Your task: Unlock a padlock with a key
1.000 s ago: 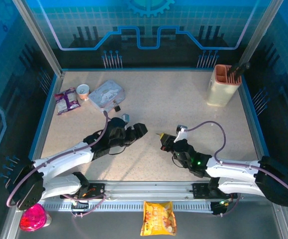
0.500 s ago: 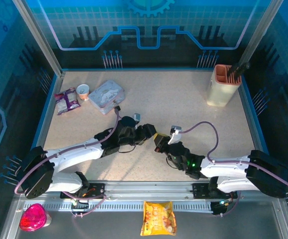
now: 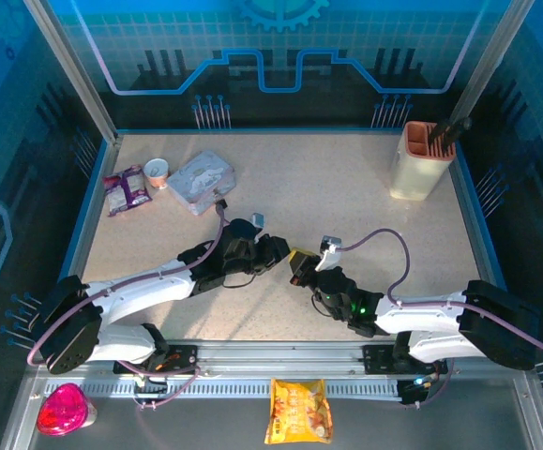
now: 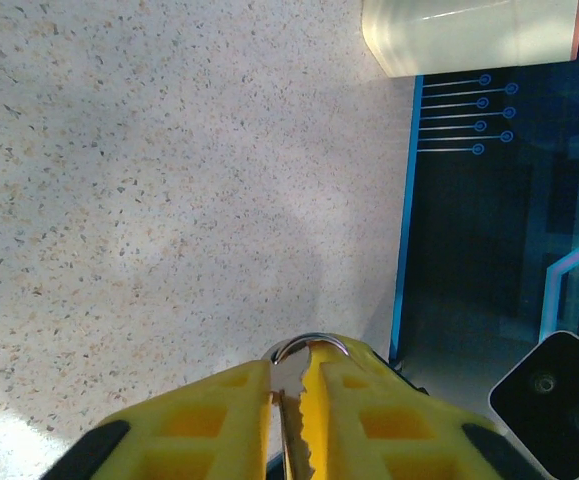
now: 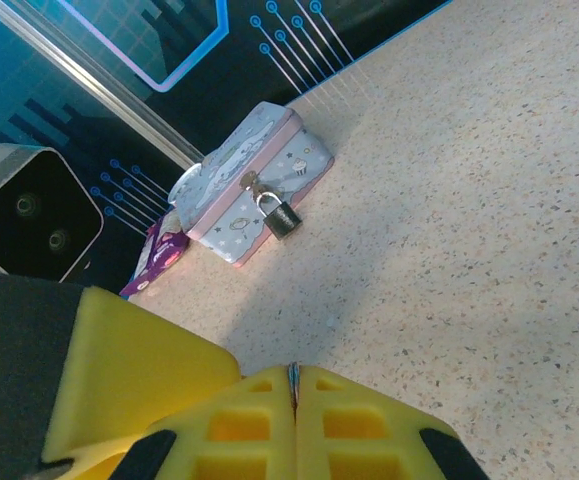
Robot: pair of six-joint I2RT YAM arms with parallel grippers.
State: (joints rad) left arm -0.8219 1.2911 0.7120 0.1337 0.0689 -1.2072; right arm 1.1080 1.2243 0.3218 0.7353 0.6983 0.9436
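The tiny dark padlock [image 5: 282, 217] hangs by its silvery shackle on the front of the pale blue tin [image 5: 254, 190], far left at the back of the table; the padlock [image 3: 220, 203] is well away from both grippers. My left gripper [image 3: 280, 251] and right gripper [image 3: 299, 265] meet tip to tip at mid-table. The left gripper [image 4: 304, 365] is closing on a silver key [image 4: 291, 385], with its ring [image 4: 314, 343] at the fingertips. The right gripper [image 5: 294, 375] is pressed shut on a thin metal edge of the key. The left gripper's yellow finger [image 5: 119, 370] sits beside it.
A cream holder with an orange rim [image 3: 419, 161] stands back right. A purple snack packet [image 3: 126, 189] and a small round cup [image 3: 158, 170] lie beside the tin [image 3: 201, 180]. A yellow snack bag [image 3: 299, 410] and a pink object [image 3: 65, 410] lie below the table's front rail.
The left gripper swung right and the right gripper edged left until their tips met over the key. In the last half second both have barely moved.
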